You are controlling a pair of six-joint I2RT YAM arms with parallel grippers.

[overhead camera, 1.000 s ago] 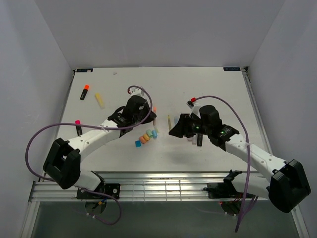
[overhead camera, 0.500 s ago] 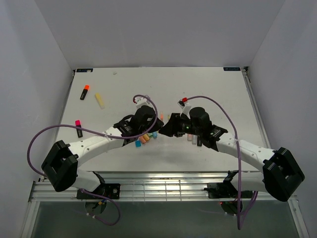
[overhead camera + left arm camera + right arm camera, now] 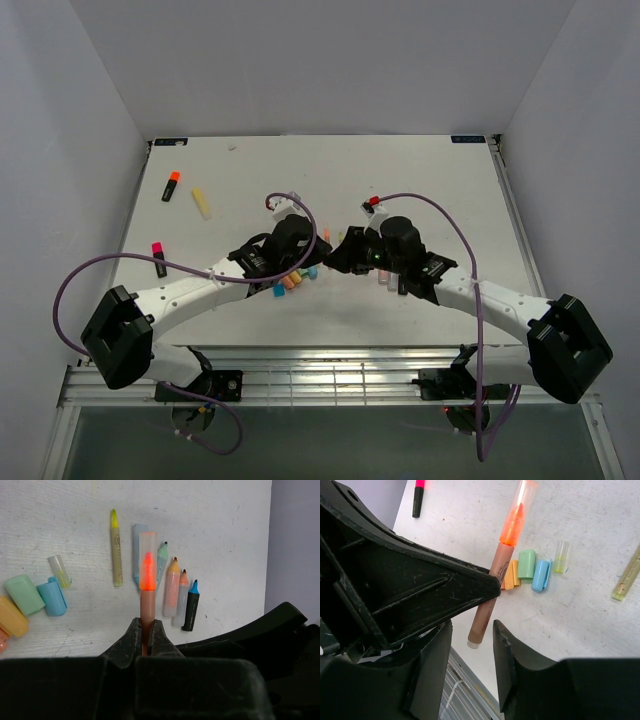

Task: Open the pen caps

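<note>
My left gripper [image 3: 146,630] is shut on the body of an orange-brown pen [image 3: 146,600] and holds it above the table. The pen's clear cap [image 3: 147,555] is on, with the orange tip showing inside. My right gripper [image 3: 472,630] is open, and the pen's rear end [image 3: 481,622] sits between its jaws without touching them. Both grippers meet at the table's middle in the top view, left [image 3: 318,243] and right [image 3: 338,258]. Loose caps lie below: green [image 3: 24,594], blue [image 3: 51,596], orange [image 3: 12,617] and clear yellow [image 3: 60,571].
Uncapped pens lie in a row: peach [image 3: 171,587], pale [image 3: 182,597], black with a blue tip [image 3: 190,606] and a thin yellow one [image 3: 116,547]. Capped markers lie at the far left: black-orange [image 3: 171,186], yellow [image 3: 202,202] and black-pink [image 3: 158,258]. The table's near edge [image 3: 320,350] drops to rails.
Both arms have closed in on the table's middle. The left carried the pen to the right, and the right moved left until its open jaws stood around the pen's rear end.
</note>
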